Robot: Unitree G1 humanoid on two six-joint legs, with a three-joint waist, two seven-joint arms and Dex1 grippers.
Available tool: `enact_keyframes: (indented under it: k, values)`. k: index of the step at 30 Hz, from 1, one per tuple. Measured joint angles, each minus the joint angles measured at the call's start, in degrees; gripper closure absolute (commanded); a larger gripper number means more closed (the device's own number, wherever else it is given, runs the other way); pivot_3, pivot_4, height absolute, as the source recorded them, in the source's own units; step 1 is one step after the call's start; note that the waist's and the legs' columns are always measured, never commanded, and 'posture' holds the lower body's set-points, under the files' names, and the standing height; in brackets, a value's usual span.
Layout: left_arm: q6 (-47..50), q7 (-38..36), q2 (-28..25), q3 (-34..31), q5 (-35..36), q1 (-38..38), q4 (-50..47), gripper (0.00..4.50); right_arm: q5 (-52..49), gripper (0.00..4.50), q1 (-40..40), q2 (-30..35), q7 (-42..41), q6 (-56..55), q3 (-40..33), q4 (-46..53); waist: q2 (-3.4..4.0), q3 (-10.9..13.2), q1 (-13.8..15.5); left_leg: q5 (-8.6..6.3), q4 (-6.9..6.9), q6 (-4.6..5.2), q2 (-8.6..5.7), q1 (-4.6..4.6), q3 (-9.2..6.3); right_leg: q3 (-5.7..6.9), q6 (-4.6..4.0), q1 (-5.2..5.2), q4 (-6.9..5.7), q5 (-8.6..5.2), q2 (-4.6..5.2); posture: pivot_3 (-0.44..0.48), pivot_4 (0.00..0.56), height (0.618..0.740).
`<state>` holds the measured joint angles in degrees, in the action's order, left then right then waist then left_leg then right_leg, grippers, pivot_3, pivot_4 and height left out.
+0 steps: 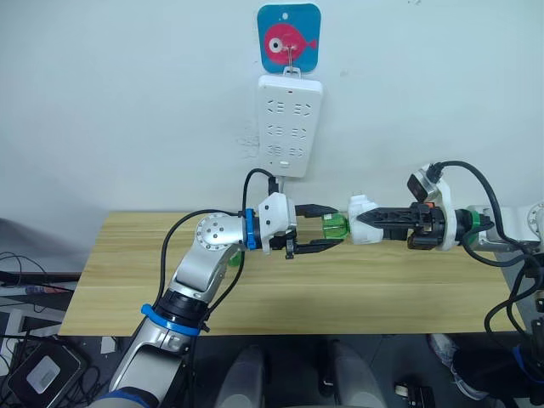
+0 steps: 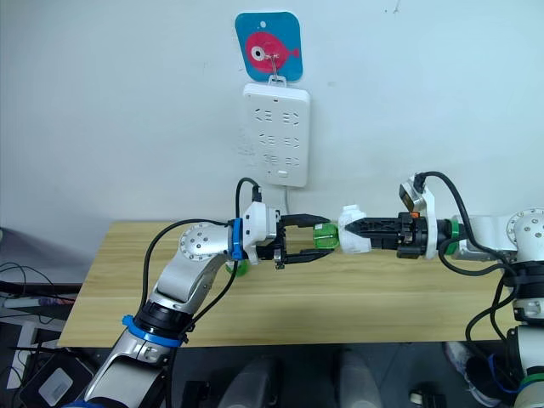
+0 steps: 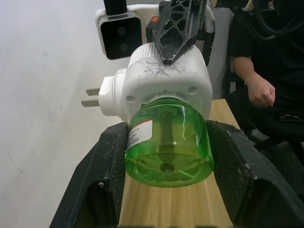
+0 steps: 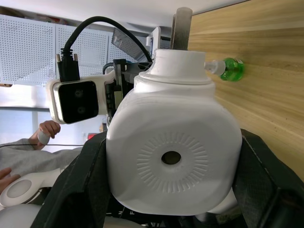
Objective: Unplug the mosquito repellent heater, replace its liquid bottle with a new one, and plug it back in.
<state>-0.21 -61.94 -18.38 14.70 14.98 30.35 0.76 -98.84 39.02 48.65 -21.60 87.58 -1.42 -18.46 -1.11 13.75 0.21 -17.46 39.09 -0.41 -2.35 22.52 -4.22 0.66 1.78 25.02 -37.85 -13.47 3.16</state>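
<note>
**Heater held between both hands, mid-air over the table**

Green bottle point(image 3: 167, 145) is right up in my left wrist view, see-through plastic with a white-and-orange label on its side and a wick stem visible through it. It's seated in the bottom of the heater point(image 3: 164, 80), which is a small white rounded plastic box with two metal prongs point(image 3: 91, 96) sticking out of a round boss at its back. From my right wrist view the heater's top face has a round vent hole point(image 4: 170, 157) with a ring of little radial lines around it.

Both hands are on it. My right gripper point(image 1: 364, 219) has its black fingers clamped on the white body, one on each side. My left gripper point(image 1: 330, 231) has its fingers around the green bottle, one above and one below as seen from my head; they look snug against the plastic, though I can't swear to how hard they're pinching.

Whole thing sits in the air above the wooden table point(image 1: 382, 289), between my two arms, below the white power strip point(image 1: 290, 125) hanging on the wall under a blue fish hook plate point(image 1: 289, 37). Another small green bottle point(image 4: 232, 68) stands on the tabletop. Someone's hand point(image 3: 260, 91) shows off to the side.
</note>
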Motion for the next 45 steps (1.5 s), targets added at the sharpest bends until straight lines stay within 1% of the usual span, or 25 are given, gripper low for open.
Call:
enact_keyframes:
  k: [5, 7, 9, 10, 11, 13, 15, 17, 19, 23, 24, 25, 27, 30, 31, 32, 34, 35, 36, 37, 38, 41, 45]
  values:
    - [1.38, 0.04, 0.3, 0.01, 0.46, 0.02, -0.07, 2.26, 2.62, 1.5, -0.01, -0.78, -1.4, 0.35, -1.26, 0.33, 0.0, 0.0, -0.02, 0.0, 0.0, 0.0, 0.0, 0.0, 0.0, 0.0, 0.0, 0.01, 0.0, 0.0, 0.0, 0.033, 0.254, 0.74]
    - [8.22, 0.4, 0.99, -0.46, 4.11, 0.07, -0.88, 2.26, 4.7, 1.5, -0.05, -0.68, -2.66, 0.45, -1.85, 1.82, 0.0, 0.0, -0.03, 0.0, 0.01, 0.0, 0.0, 0.03, -0.01, 0.0, 0.0, 0.03, -0.01, 0.0, 0.0, 0.034, 0.253, 0.74]
    - [24.03, 1.5, 1.45, -2.12, 13.43, 0.87, -2.18, 2.26, 6.92, 1.5, -0.04, 0.35, -4.82, 0.55, -2.51, 4.09, 0.01, 0.01, -0.14, -0.01, 0.08, 0.01, -0.01, 0.13, -0.11, 0.04, 0.0, 0.07, -0.03, 0.0, -0.01, 0.034, 0.253, 0.74]
    - [33.73, 2.63, 1.72, -3.77, 18.99, 2.01, -2.13, 2.26, 8.06, 1.5, -0.12, 0.85, -6.25, 0.66, -2.99, 5.3, 0.0, 0.02, -0.24, -0.01, 0.16, 0.02, -0.01, 0.2, -0.18, 0.1, 0.01, 0.09, -0.05, 0.0, -0.02, 0.034, 0.253, 0.74]
    - [45.79, 4.06, 1.75, -6.15, 25.88, 4.23, -1.12, 2.26, 9.18, 1.5, -0.17, 1.34, -8.32, 0.73, -3.23, 6.77, 0.0, 0.03, -0.35, -0.04, 0.33, 0.06, -0.01, 0.3, -0.28, 0.17, 0.01, 0.14, -0.12, 0.0, -0.07, 0.034, 0.253, 0.74]
    - [60.64, 6.29, 1.81, -10.24, 34.8, 7.15, 1.81, 2.26, 10.16, 1.5, -0.16, 1.39, -10.97, 1.04, -3.5, 8.73, 0.01, 0.04, -0.41, -0.14, 0.61, 0.24, 0.0, 0.33, -0.33, 0.28, 0.02, 0.12, -0.24, -0.01, -0.13, 0.029, 0.251, 0.74]
    - [71.3, 8.89, 2.25, -13.71, 40.9, 9.05, 5.17, 2.26, 10.34, 1.5, -0.04, 1.11, -12.46, 1.95, -3.48, 9.58, 0.0, 0.04, -0.66, -0.14, 0.66, 0.24, -0.02, 0.33, -0.27, 0.27, 0.02, 0.1, -0.23, -0.01, -0.15, 0.024, 0.248, 0.74]
    - [77.69, 11.46, 3.6, -16.55, 44.11, 10.37, 9.19, 2.26, 10.81, 1.5, -0.04, 0.97, -13.4, 2.22, -3.48, 9.69, 0.0, 0.04, -0.68, -0.12, 0.73, 0.2, -0.05, 0.33, -0.22, 0.24, 0.02, 0.11, -0.23, -0.01, -0.14, 0.024, 0.248, 0.74]
    - [80.31, 12.75, 4.24, -17.69, 45.35, 10.91, 11.33, 1.55, 11.1, 1.5, -0.04, 0.96, -13.47, 2.5, -3.47, 9.82, -0.01, 0.04, -0.65, -0.03, 0.75, 0.05, -0.06, 0.33, -0.19, 0.17, 0.02, 0.1, -0.23, -0.01, -0.09, 0.024, 0.248, 0.74]
    - [79.8, 14.98, 4.72, -20.83, 45.31, 11.88, 13.1, 0.44, 10.75, 1.5, -0.05, 0.61, -14.5, 4.44, -2.91, 10.4, -0.01, 0.04, -0.59, -0.02, 0.74, 0.01, -0.04, 0.34, -0.16, 0.11, 0.01, 0.13, -0.22, 0.0, -0.04, 0.011, 0.24, 0.74]
    - [79.25, 15.66, 5.03, -21.9, 45.3, 12.1, 13.1, 0.08, 10.44, 1.5, -0.05, 0.61, -14.54, 4.43, -2.94, 10.4, -0.01, 0.04, -0.52, -0.01, 0.74, 0.0, -0.04, 0.33, -0.14, 0.09, 0.01, 0.13, -0.2, 0.0, -0.03, 0.01, 0.237, 0.74]
    - [78.49, 16.19, 5.02, -22.34, 45.22, 12.14, 13.1, 0.03, 10.35, 1.5, -0.06, 0.62, -14.56, 4.44, -3.02, 10.43, -0.01, 0.04, -0.5, -0.01, 0.75, 0.0, -0.05, 0.33, -0.14, 0.08, 0.01, 0.12, -0.19, 0.0, -0.02, 0.01, 0.237, 0.74]
    - [76.07, 16.27, 4.0, -22.93, 44.14, 12.06, 12.86, 0.03, 10.35, 1.5, -0.4, 0.62, -14.53, 4.44, -3.44, 10.47, -0.01, 0.04, -0.47, -0.01, 0.74, -0.01, -0.05, 0.34, -0.11, 0.07, 0.01, 0.14, -0.18, 0.0, -0.01, 0.011, 0.23, 0.74]
    - [67.88, 12.13, -2.36, -20.46, 38.99, 9.54, 5.76, 0.03, 10.41, 1.5, -1.83, 0.88, -14.35, 4.42, -4.97, 9.81, 0.0, 0.03, -0.59, -0.01, 0.66, -0.03, -0.02, 0.33, -0.02, 0.0, 0.0, 0.21, -0.21, 0.0, 0.0, 0.021, 0.225, 0.74]
    - [64.08, 10.2, -4.33, -19.27, 36.76, 8.56, 2.73, 0.03, 10.56, 1.5, -1.99, 0.86, -14.24, 4.36, -5.41, 9.0, 0.01, 0.03, -0.53, -0.01, 0.66, -0.04, -0.02, 0.35, -0.01, 0.0, 0.0, 0.23, -0.16, 0.0, 0.01, 0.021, 0.225, 0.74]
    - [58.31, 7.58, -6.19, -17.5, 33.48, 6.96, -1.06, 0.03, 10.98, 1.5, -1.99, 0.85, -14.06, 4.28, -6.02, 8.14, 0.03, 0.02, -0.44, -0.01, 0.66, -0.04, -0.03, 0.34, 0.01, -0.02, 0.0, 0.22, -0.14, 0.0, 0.03, 0.028, 0.222, 0.74]
    - [46.88, 3.04, -8.41, -13.94, 27.17, 4.3, -6.21, 0.03, 11.97, 1.5, -1.81, 0.89, -13.46, 3.99, -7.04, 6.21, 0.04, 0.01, -0.12, -0.01, 0.65, -0.06, -0.05, 0.35, 0.05, -0.03, -0.02, 0.17, -0.02, 0.01, 0.06, 0.036, 0.217, 0.74]
    - [38.5, 0.54, -9.43, -11.61, 22.37, 2.74, -7.9, 0.03, 12.47, 1.5, -1.63, 0.77, -13.2, 3.93, -7.45, 5.01, 0.05, 0.01, 0.06, -0.01, 0.66, -0.06, -0.05, 0.35, 0.08, -0.04, -0.06, 0.15, 0.05, 0.04, 0.06, 0.036, 0.217, 0.74]
    - [27.65, -2.01, -10.14, -9.3, 16.58, 0.77, -8.85, 0.03, 13.04, 1.5, -1.22, 0.42, -12.95, 3.81, -8.09, 3.47, 0.06, 0.0, 0.3, -0.01, 0.65, -0.06, -0.06, 0.35, 0.13, -0.06, -0.1, 0.14, 0.13, 0.06, 0.08, 0.038, 0.216, 0.74]
    - [18.14, -3.51, -10.09, -7.64, 11.72, -0.65, -8.8, 0.03, 13.69, 1.5, -0.66, 0.04, -12.61, 3.67, -8.64, 2.14, 0.06, 0.0, 0.54, -0.01, 0.66, -0.06, -0.06, 0.36, 0.15, -0.07, -0.11, 0.13, 0.16, 0.07, 0.09, 0.038, 0.216, 0.74]
    - [10.74, -3.98, -9.32, -6.55, 8.28, -1.35, -8.22, 0.03, 14.33, 1.5, -0.08, -0.11, -12.2, 3.54, -8.85, 1.31, 0.06, 0.0, 0.77, -0.01, 0.68, -0.06, -0.06, 0.39, 0.18, -0.09, -0.13, 0.15, 0.19, 0.09, 0.1, 0.038, 0.216, 0.74]
    - [-12.82, -0.81, -5.7, -5.76, -2.33, -1.48, -2.7, 0.03, 14.9, 1.5, 1.94, -1.71, -11.97, 3.99, -9.18, 0.14, 0.06, 0.0, 1.16, -0.02, 0.7, -0.03, -0.05, 0.41, 0.18, -0.06, -0.09, 0.15, 0.2, 0.12, 0.11, 0.036, 0.216, 0.74]
    - [-36.22, 4.13, -4.01, -4.73, -12.86, -1.45, 6.63, 0.03, 14.91, 1.5, 2.77, -2.46, -11.76, 4.43, -9.24, 0.09, 0.06, 0.0, 1.22, -0.06, 0.7, 0.05, -0.06, 0.41, 0.18, -0.03, -0.02, 0.17, 0.14, 0.17, 0.13, 0.034, 0.219, 0.74]
